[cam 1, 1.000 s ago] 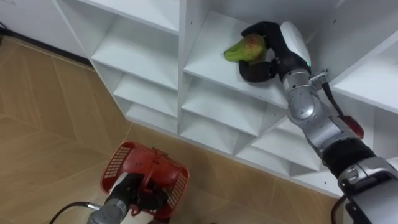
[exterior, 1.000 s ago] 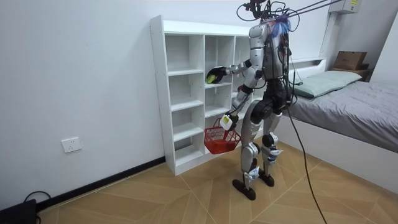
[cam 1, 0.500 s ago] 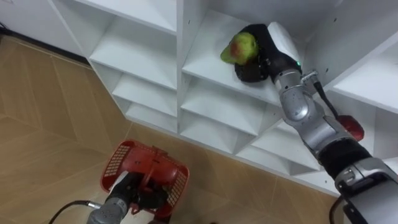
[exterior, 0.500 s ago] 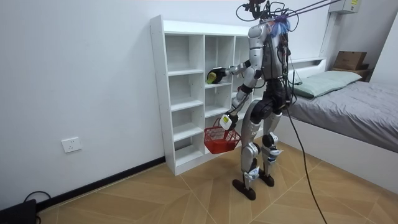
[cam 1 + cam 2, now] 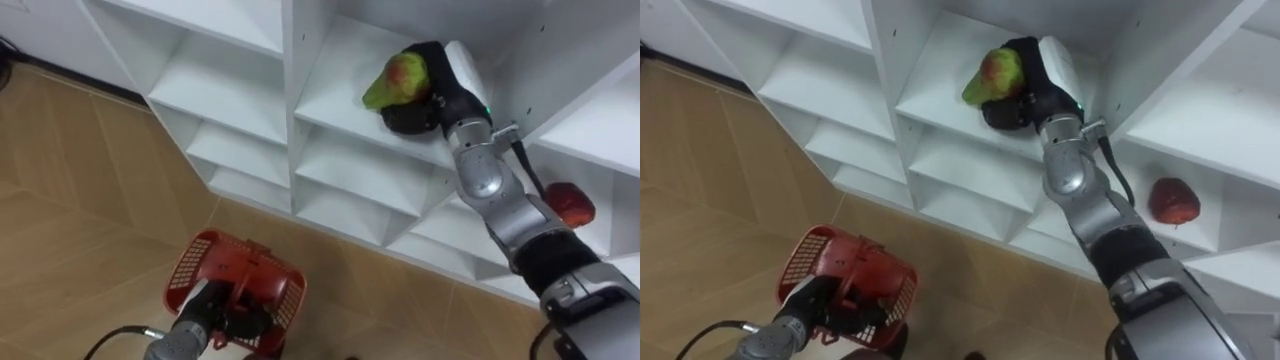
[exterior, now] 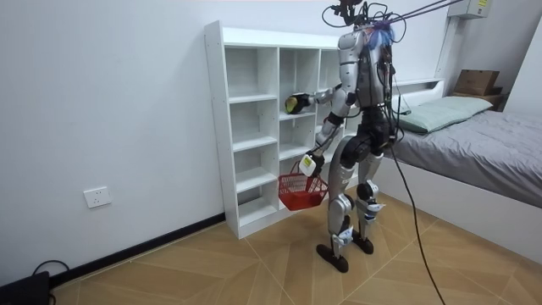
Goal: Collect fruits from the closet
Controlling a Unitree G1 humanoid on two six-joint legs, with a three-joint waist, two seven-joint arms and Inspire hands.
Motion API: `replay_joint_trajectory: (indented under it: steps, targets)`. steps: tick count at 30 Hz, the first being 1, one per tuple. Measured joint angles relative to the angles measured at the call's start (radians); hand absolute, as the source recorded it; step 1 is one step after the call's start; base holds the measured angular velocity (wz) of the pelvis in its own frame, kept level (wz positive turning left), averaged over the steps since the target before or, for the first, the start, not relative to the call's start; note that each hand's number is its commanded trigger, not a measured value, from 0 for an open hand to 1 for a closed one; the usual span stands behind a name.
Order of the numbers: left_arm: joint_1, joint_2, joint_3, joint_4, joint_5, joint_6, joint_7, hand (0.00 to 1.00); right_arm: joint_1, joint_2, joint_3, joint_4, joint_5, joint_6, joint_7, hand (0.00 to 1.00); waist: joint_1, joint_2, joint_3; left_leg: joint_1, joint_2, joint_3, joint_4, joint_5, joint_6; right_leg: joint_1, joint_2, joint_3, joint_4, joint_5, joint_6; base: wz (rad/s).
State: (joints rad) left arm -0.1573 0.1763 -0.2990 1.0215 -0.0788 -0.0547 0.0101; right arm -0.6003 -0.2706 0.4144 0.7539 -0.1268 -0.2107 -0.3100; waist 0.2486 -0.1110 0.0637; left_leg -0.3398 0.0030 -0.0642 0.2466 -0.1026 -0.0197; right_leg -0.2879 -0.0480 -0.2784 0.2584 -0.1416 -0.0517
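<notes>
At the lower left, the left hand (image 5: 210,308) is curled round the handle of a red basket (image 5: 188,268), which hangs low over the wood floor, near the foot of the white closet (image 5: 240,90). Further right, in a middle-column cell, the right hand (image 5: 440,88) has its fingers wrapped round a green-and-red pear (image 5: 398,78), held just above the shelf board. A red fruit (image 5: 1175,200) lies in a lower cell on the far right. The pear looks only just gripped, still in its cell; the next move calls for setting it on the shelf board before letting go.
</notes>
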Motion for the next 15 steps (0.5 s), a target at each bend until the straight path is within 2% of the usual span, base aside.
replay_joint_trajectory:
  steps: [2, 5, 9, 13, 14, 15]
  targets:
    - [0.0, -0.007, 0.0, 0.001, -0.006, -0.001, 0.001, 1.0, 0.023, 0.009, -0.007, -0.025, 0.01, -0.004, 0.004, 1.0, -0.001, 0.006, -0.0035, 0.003, 0.001, 0.01, 0.0, 0.0, 0.0, 0.0, -0.001, 0.005, 0.001, 0.0, 0.0, -0.07]
    - [0.002, -0.009, 0.002, 0.029, -0.006, -0.019, 0.002, 1.0, 0.079, 0.03, -0.007, -0.03, 0.006, -0.031, 0.016, 1.0, -0.015, 0.01, -0.0081, 0.028, 0.002, 0.021, 0.001, 0.0, 0.0, 0.023, -0.002, 0.007, 0.0, 0.0, 0.0, -0.01]
    - [0.0, -0.016, 0.001, 0.054, -0.033, -0.027, 0.013, 1.0, 0.197, 0.04, 0.011, -0.113, 0.014, -0.066, 0.054, 1.0, -0.06, 0.037, -0.0235, 0.064, 0.004, 0.045, 0.004, -0.011, 0.012, 0.063, -0.004, 0.006, 0.0, -0.006, 0.008, 0.01]
    - [0.005, -0.025, 0.001, 0.065, -0.045, -0.039, 0.021, 1.0, 0.334, 0.038, 0.017, -0.18, -0.002, -0.097, 0.09, 1.0, -0.098, 0.059, -0.0385, 0.106, 0.006, 0.079, 0.0, -0.016, 0.019, 0.087, -0.005, 0.036, 0.0, -0.007, 0.013, -0.18]
    - [0.006, -0.026, 0.001, 0.064, -0.049, -0.039, 0.022, 1.0, 0.349, 0.039, 0.021, -0.18, 0.0, -0.095, 0.103, 1.0, -0.103, 0.062, -0.0394, 0.113, 0.007, 0.085, 0.001, -0.016, 0.02, 0.092, -0.005, 0.043, 0.001, -0.007, 0.013, -0.27]
    - [0.008, -0.031, 0.0, 0.062, -0.051, -0.04, 0.022, 1.0, 0.38, 0.037, 0.032, -0.169, 0.0, -0.071, 0.13, 1.0, -0.107, 0.067, -0.0425, 0.124, 0.008, 0.094, 0.0, -0.017, 0.02, 0.096, -0.003, 0.057, 0.003, -0.007, 0.014, -0.26]
